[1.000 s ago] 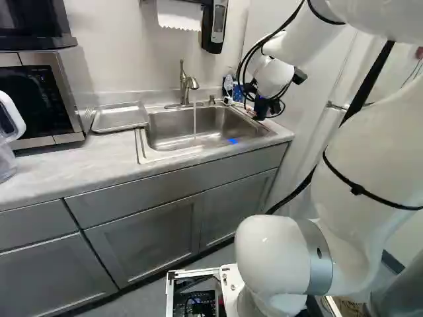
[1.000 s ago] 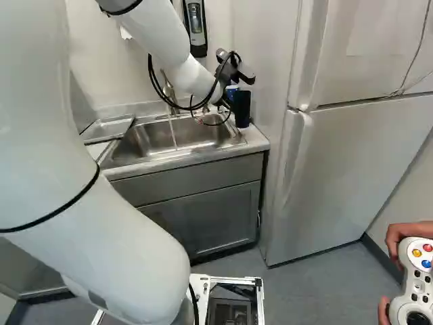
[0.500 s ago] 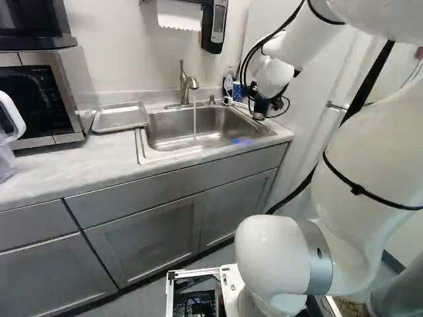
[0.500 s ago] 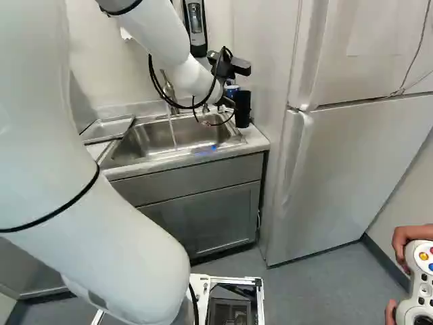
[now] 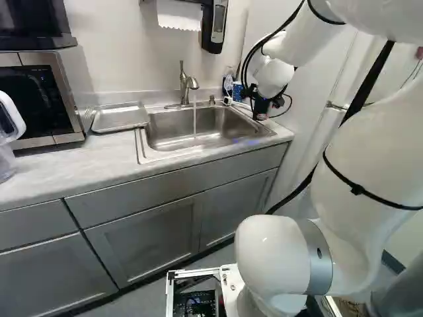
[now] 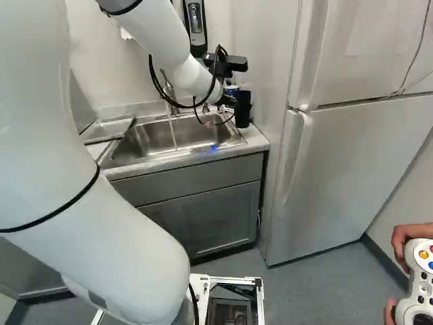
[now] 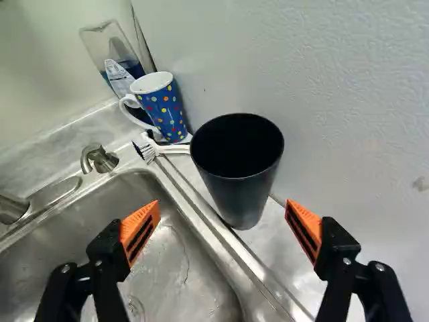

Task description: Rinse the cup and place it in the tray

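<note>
The black cup (image 7: 240, 194) stands ahead of the open hand (image 7: 222, 206); a crooked push could tip it into the sink (image 7: 194, 272).

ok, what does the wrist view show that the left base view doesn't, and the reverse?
Wrist view only: orange pads on the open fingers, and the inside of the black cup.

Left base view only: microwave, metal tray, paper towel, water stream.

Both: sink, spotted blue mug, bottle behind it.
</note>
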You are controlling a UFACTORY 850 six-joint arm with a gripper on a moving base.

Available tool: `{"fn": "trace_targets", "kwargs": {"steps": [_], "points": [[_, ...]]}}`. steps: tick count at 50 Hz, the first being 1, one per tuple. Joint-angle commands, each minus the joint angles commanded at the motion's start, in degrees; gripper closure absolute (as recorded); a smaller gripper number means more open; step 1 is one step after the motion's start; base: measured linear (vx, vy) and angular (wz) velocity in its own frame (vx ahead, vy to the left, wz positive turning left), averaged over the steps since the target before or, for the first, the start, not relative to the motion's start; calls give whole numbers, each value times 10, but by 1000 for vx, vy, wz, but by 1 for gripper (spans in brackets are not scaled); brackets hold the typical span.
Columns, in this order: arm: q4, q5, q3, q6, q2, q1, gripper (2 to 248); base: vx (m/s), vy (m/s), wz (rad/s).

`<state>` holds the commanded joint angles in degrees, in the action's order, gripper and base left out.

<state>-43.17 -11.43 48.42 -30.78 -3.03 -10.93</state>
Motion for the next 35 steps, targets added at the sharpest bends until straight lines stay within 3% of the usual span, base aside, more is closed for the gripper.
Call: {"fn": "trace_targets", "kwargs": {"steps": [35], "points": [[0,0,11,0,11,-19,3,0,0,0]]}}
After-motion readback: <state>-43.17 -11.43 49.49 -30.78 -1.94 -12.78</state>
